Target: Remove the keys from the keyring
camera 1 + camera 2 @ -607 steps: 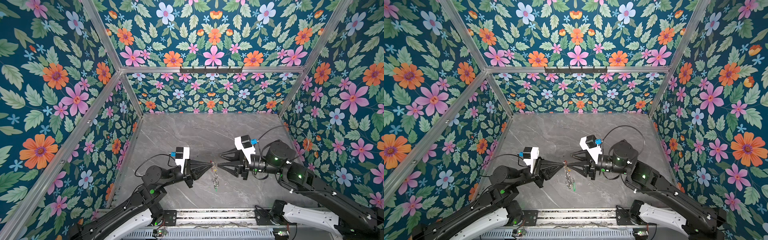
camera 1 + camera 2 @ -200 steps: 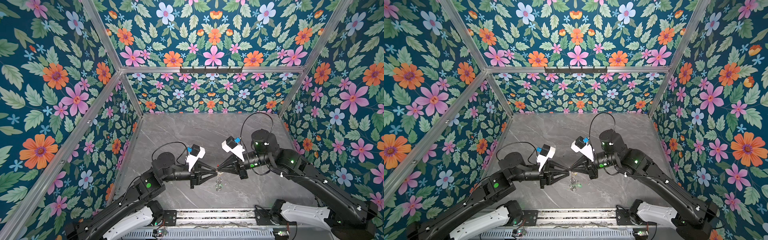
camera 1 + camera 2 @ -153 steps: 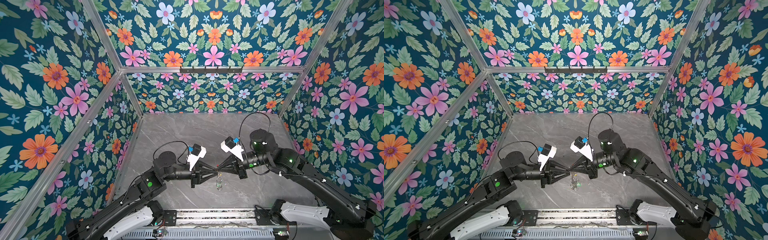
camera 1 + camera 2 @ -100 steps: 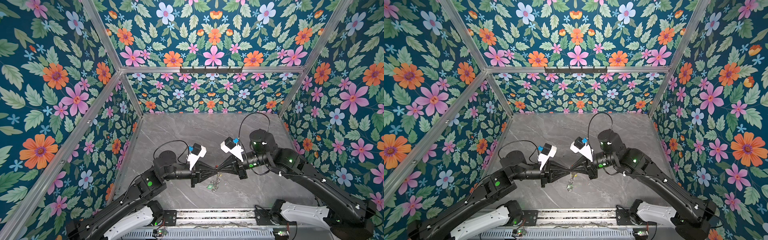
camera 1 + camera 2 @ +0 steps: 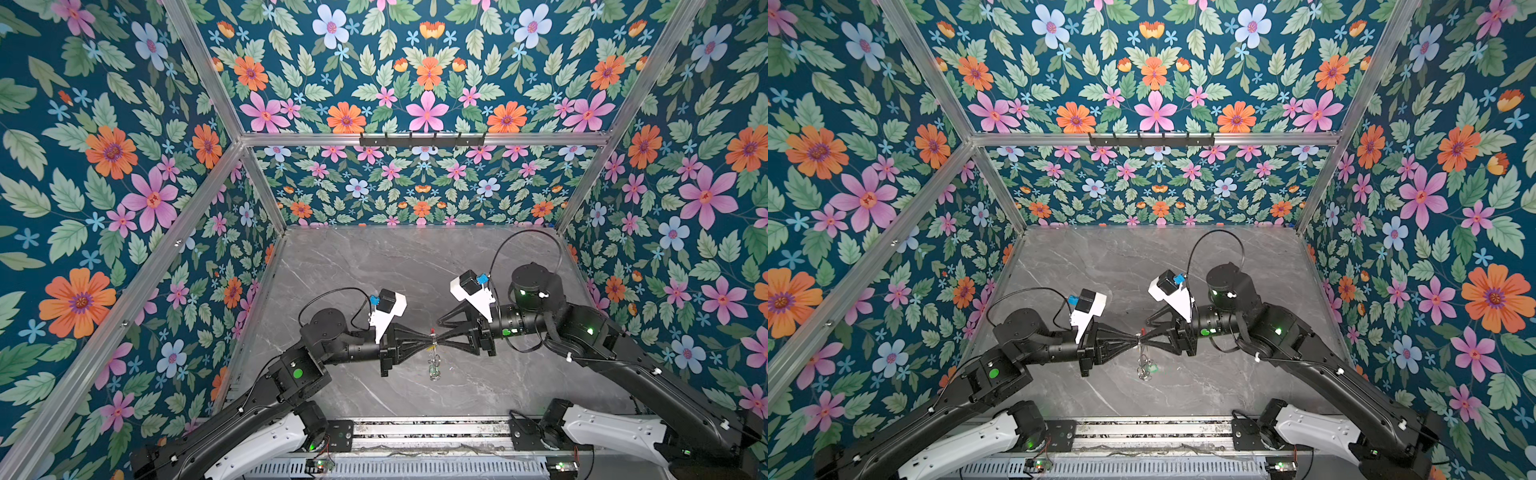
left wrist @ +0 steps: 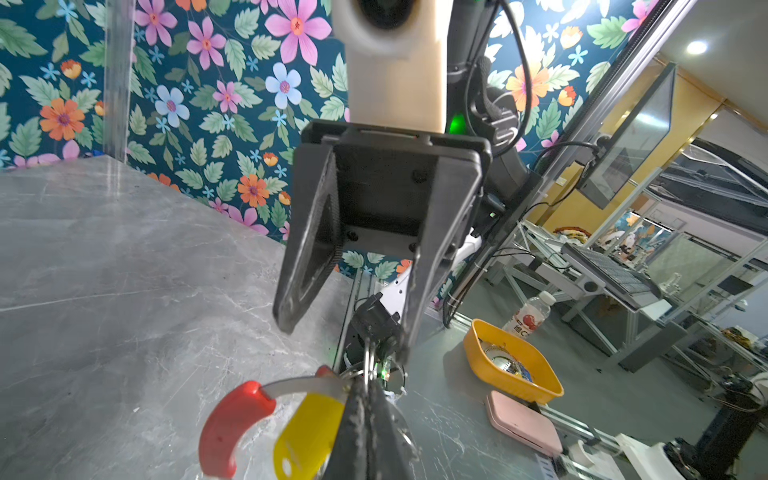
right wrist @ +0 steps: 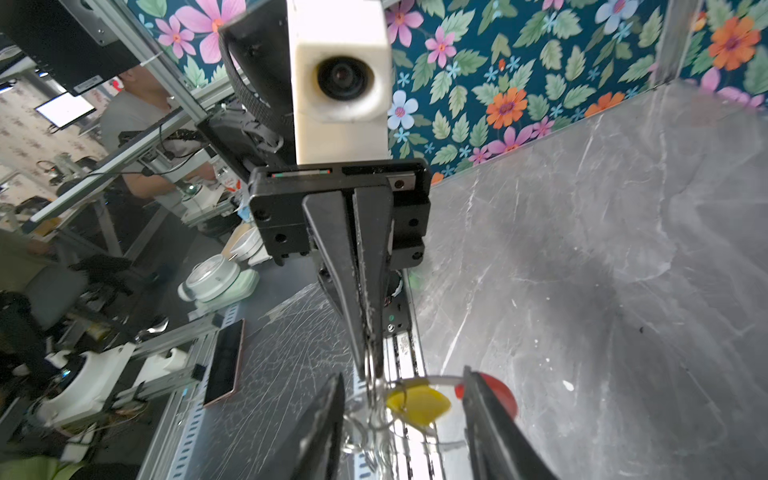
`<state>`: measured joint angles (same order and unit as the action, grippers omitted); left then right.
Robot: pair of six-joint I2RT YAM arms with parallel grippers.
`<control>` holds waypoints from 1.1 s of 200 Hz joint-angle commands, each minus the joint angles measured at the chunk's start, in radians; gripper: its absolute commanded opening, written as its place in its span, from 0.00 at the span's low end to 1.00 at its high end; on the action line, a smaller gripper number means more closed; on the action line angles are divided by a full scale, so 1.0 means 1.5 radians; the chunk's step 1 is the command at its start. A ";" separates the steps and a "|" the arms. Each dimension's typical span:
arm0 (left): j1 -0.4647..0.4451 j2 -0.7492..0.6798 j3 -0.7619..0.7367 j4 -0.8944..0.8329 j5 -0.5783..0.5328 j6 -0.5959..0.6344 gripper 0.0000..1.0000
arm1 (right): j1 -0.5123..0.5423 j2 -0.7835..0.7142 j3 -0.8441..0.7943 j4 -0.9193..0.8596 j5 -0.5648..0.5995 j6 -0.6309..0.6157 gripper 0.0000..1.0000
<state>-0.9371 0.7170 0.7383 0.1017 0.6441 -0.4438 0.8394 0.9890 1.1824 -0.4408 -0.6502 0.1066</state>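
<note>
Keyring: held in the air above the surface, keys dangling beneath. Left end effector: pinched closed on its rim. Right end effector: jaws parted, either side of it.

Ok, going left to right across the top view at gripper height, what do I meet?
White left wrist camera → black left gripper → grey metal keyring with red sleeve → black right gripper → white right wrist camera.

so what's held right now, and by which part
The large flat grey metal keyring, pinched by the left tool on its rim at the small wire loops; right tool open, empty.
</note>
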 commanded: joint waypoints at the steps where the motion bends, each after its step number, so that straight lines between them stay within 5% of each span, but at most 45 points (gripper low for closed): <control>1: -0.001 -0.023 -0.023 0.110 -0.043 -0.010 0.00 | 0.001 -0.050 -0.052 0.145 0.076 0.040 0.54; 47: 0.000 -0.049 -0.071 0.213 -0.052 -0.033 0.00 | 0.002 -0.093 -0.162 0.265 0.040 0.075 0.57; 116: -0.001 -0.020 -0.072 0.248 -0.010 -0.059 0.00 | 0.023 -0.045 -0.157 0.265 0.015 0.056 0.62; 220: -0.001 -0.035 -0.076 0.232 -0.057 -0.055 0.00 | 0.046 -0.039 -0.154 0.258 0.008 0.043 0.15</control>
<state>-0.9379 0.6743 0.6224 0.4252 0.5804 -0.5255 0.9062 0.9314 0.9459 -0.0692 -0.6292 0.1822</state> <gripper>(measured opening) 0.050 0.191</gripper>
